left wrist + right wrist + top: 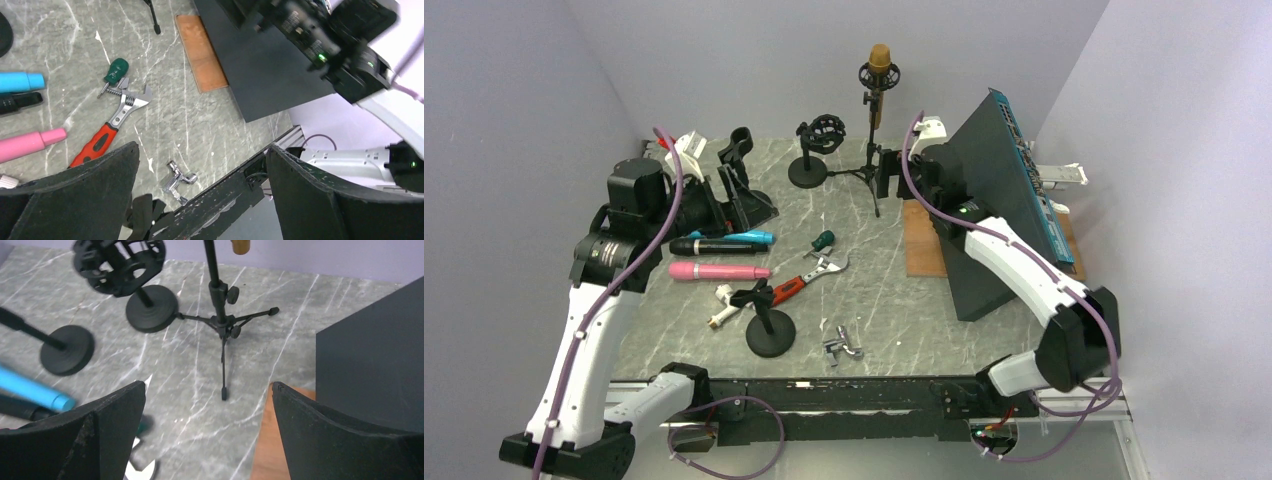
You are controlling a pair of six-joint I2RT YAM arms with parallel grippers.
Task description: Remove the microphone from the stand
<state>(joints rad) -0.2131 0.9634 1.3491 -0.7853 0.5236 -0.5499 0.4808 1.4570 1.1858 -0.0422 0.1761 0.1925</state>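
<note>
Microphone point(880, 60) clipped atop the tripod stand point(870, 165), at 12 o'clock.
Right arm point(1014, 265) reaches far; right gripper point(207, 390), jaws wide apart, sits beside the stand's legs, microphone at its 12 o'clock; left gripper point(202, 155), likewise spread, hovers at 9 o'clock.
</note>
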